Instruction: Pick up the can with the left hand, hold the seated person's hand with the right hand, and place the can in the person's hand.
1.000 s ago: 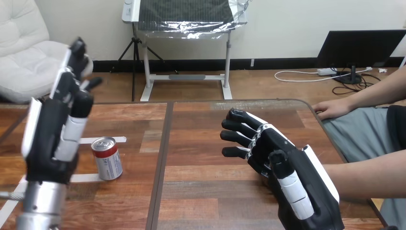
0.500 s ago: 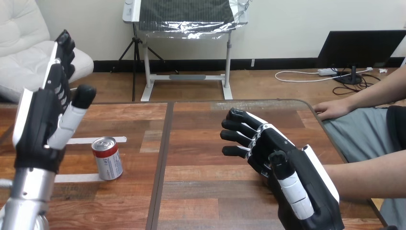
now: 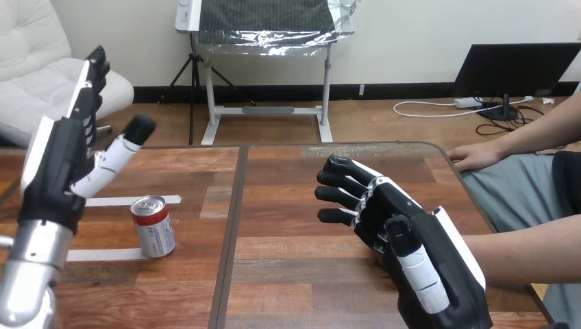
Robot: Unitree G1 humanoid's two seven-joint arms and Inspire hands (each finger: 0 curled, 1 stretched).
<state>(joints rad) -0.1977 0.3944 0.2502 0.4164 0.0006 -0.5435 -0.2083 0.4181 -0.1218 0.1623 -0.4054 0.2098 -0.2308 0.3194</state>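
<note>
A red and silver can [image 3: 153, 226] stands upright on the left half of the wooden table [image 3: 288, 281]. My left hand [image 3: 58, 164] is raised above and to the left of the can, open, fingers straight up and thumb spread toward the can, not touching it. My right hand [image 3: 418, 247] is over the table's right half, its thumb side toward me. The person's forearm [image 3: 527, 253] comes in from the right and passes behind that hand, which hides the person's hand.
The person's other hand [image 3: 474, 157] rests flat at the table's far right corner. Two white tape strips [image 3: 116, 201] lie on the table by the can. A dark seam [image 3: 231, 226] divides the tabletop.
My left hand has shifted left and straightened, with its thumb swung out toward the can. The can, my right hand and the person's arms have stayed put.
</note>
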